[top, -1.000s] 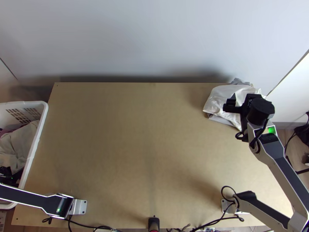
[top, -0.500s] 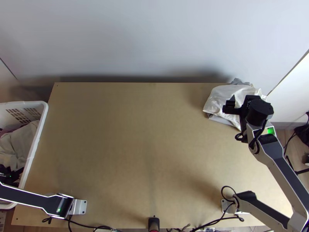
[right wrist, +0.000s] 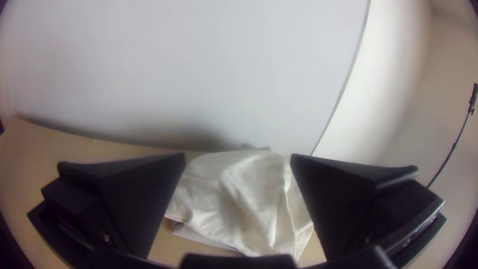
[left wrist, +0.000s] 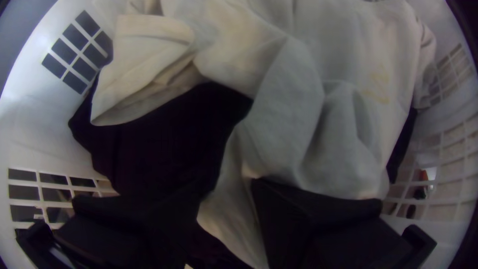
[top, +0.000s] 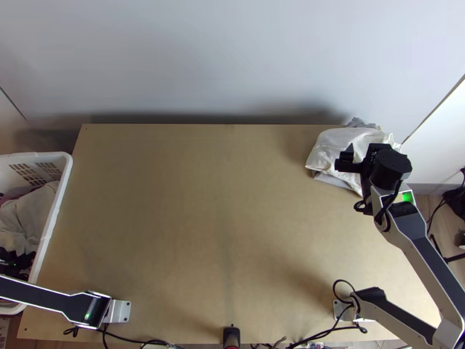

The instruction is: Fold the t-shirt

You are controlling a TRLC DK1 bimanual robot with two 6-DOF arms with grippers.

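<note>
At the frame's lower left, your black left gripper [left wrist: 229,192] has just edged rightward inside the white plastic basket [top: 56,198], jaws parted over the bunched pale-grey t-shirt [left wrist: 298,114]; pickup likely precedes folding. Upper right: your black right gripper [right wrist: 238,159], spread, empty.

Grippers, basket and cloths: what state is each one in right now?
Left gripper: open, inside the basket.
Right gripper: open, over the white cloth.
Basket: upright, holding clothes.
Pale cloth in the basket: bunched.
Dark cloth in the basket: partly covered by the pale cloth.
White cloth at the table's far right corner: wrinkled.
</note>
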